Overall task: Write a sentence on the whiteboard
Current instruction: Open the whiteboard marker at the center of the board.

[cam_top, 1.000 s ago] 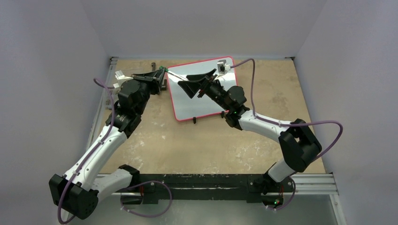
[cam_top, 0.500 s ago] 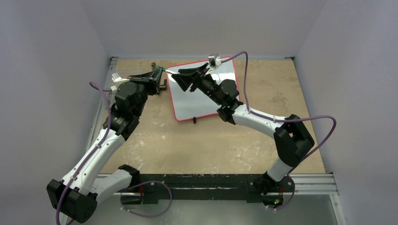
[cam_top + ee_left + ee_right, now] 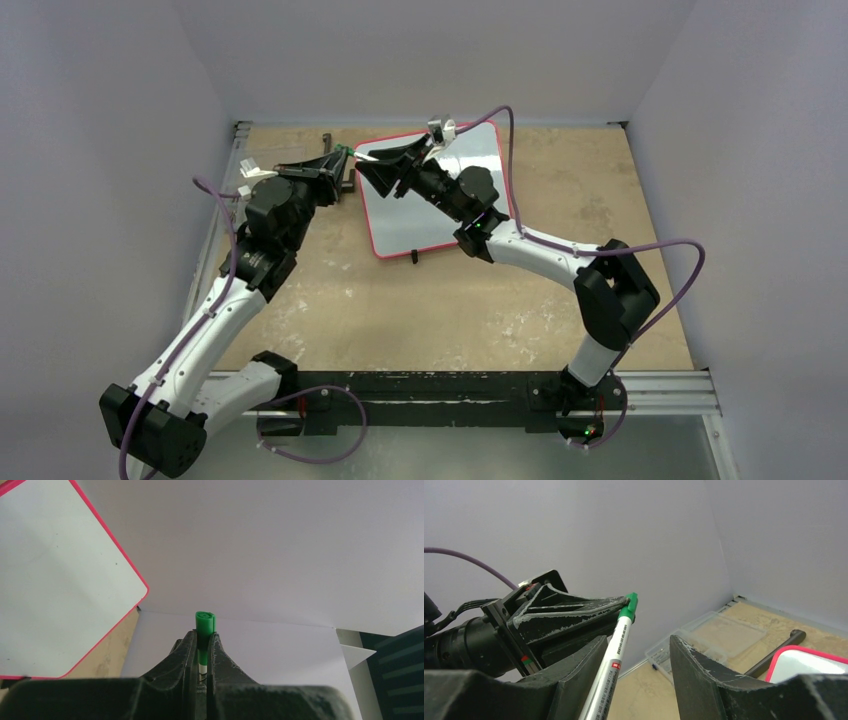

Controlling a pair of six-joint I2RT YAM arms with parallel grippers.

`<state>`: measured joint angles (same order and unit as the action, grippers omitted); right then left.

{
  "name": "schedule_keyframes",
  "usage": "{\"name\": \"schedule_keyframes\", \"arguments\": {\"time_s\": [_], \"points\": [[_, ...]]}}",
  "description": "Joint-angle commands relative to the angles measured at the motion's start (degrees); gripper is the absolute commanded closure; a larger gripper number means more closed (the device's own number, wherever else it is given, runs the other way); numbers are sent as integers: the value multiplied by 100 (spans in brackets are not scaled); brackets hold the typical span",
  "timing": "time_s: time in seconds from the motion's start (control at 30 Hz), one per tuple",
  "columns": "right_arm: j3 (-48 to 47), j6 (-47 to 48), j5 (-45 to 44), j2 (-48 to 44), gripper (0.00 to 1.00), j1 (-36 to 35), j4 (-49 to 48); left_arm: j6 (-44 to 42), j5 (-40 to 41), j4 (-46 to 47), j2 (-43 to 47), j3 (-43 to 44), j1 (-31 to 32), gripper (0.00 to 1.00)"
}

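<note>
1. Top view: the whiteboard [image 3: 485, 170], framed in red, sits at the upper centre of the table [image 3: 400, 310]. At its upper-left corner the left gripper [image 3: 345, 152] and the right gripper [image 3: 366, 161] meet tip to tip around a marker [image 3: 362, 155].
2. Left wrist view: the left gripper [image 3: 202, 636] is clamped on the marker's green cap [image 3: 205, 622] at lower centre. A whiteboard [image 3: 60, 580] corner fills the upper left.
3. Right wrist view: the right gripper [image 3: 638, 642] has its fingers apart. The marker [image 3: 616, 652] runs between them, close against the finger on the frame's left. A whiteboard [image 3: 811, 664] corner shows at lower right.
</note>
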<state>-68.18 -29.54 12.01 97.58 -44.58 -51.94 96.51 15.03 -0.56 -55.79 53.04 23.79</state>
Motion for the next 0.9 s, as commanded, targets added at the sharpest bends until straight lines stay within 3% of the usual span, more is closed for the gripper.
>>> {"name": "schedule_keyframes", "arguments": {"time_s": [0.0,0.2,0.37,0.7,0.87], "points": [[-68,190,231,-111,51,-16,-442,19,-275,124,166,55,38,100],[-27,224,188,-162,54,-16,-548,-52,-375,-140,167,162,38,100],[-82,297,179,-203,69,-16,-464,-126,-457,-407,205,229,36,100],[-74,264,136,-204,83,-16,-378,-188,-483,-349,150,234,37,100],[-51,249,112,-220,100,-16,-354,-228,-470,-356,161,243,35,100]]}}
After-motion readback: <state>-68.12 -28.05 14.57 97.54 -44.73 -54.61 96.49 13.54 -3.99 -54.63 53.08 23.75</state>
